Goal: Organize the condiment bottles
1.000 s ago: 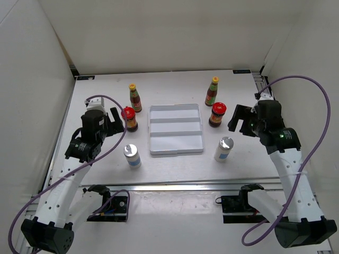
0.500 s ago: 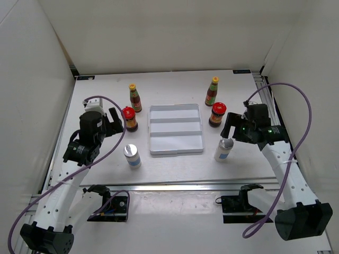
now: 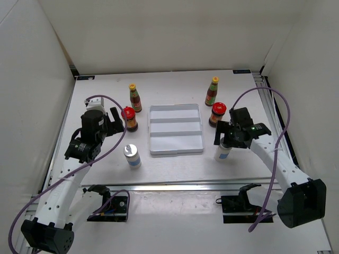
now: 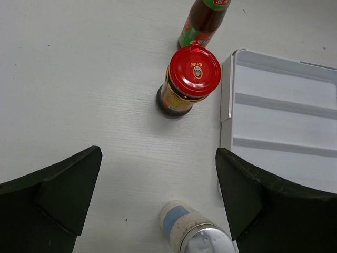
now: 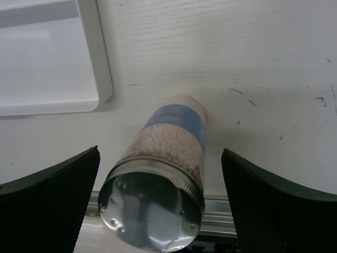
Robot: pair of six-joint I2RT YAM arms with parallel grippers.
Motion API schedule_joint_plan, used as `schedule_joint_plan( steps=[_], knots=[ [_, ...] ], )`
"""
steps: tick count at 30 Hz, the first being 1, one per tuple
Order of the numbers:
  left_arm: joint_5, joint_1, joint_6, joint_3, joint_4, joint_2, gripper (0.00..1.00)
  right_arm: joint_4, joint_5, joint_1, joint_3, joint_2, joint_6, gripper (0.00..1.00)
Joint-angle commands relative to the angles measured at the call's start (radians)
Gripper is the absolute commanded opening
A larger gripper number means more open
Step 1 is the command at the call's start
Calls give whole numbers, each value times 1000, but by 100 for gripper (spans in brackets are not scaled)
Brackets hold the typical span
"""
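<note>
Stock: six condiment bottles, all upright on the table (image 3: 106,95), none in the white ridged tray (image 3: 176,144) at centre. On your left of the tray are the left sauce bottle (image 3: 135,98) at the back, the left dark jar (image 3: 129,119) just beside it, and the left shaker (image 3: 131,156) nearest you. On your right are the right sauce bottle (image 3: 212,91), the right dark jar (image 3: 217,114) and the right shaker (image 5: 171,142), in the same order. The right gripper (image 5: 163,208) has its jaws spread wide, one finger on each side of the right shaker, apparently touching neither side and gripping nothing. The left gripper (image 4: 158,200) is equally wide and empty, with the left dark jar ahead of its fingertips rather than between them. Handling, as a judgement: the right shaker should be light and rigid, with smooth, likely slippery walls. It is tall for its base, so expect it to tip. Take it on the body at the blue label band, below the silver cap, squarely and with moderate squeeze.
</note>
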Motion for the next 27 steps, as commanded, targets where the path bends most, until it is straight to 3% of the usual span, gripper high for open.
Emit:
schedule_joint_plan(
  steps=[1,8,13,15,18,23,27],
  knots=[
    [-25,-4,-13,1,11,-8,100,26,61,10,-9,7,27,95],
    [-34,-4,-13,1,11,2,100,35,72,38,-27,17,36,62],
    [-45,-4,-13,-8,11,12,100,4,113,88,20,-6,36,20],
    [-45,-4,-13,-8,11,23,100,-31,171,134,66,-25,45,9],
    [-45,-4,-13,-8,11,23,100,-65,182,185,187,-27,36,1],
    [-45,-4,-13,-8,11,23,100,-74,217,281,384,67,1,0],
    [-45,-4,-13,-8,11,23,100,-42,230,303,444,145,-22,0]
  ],
)
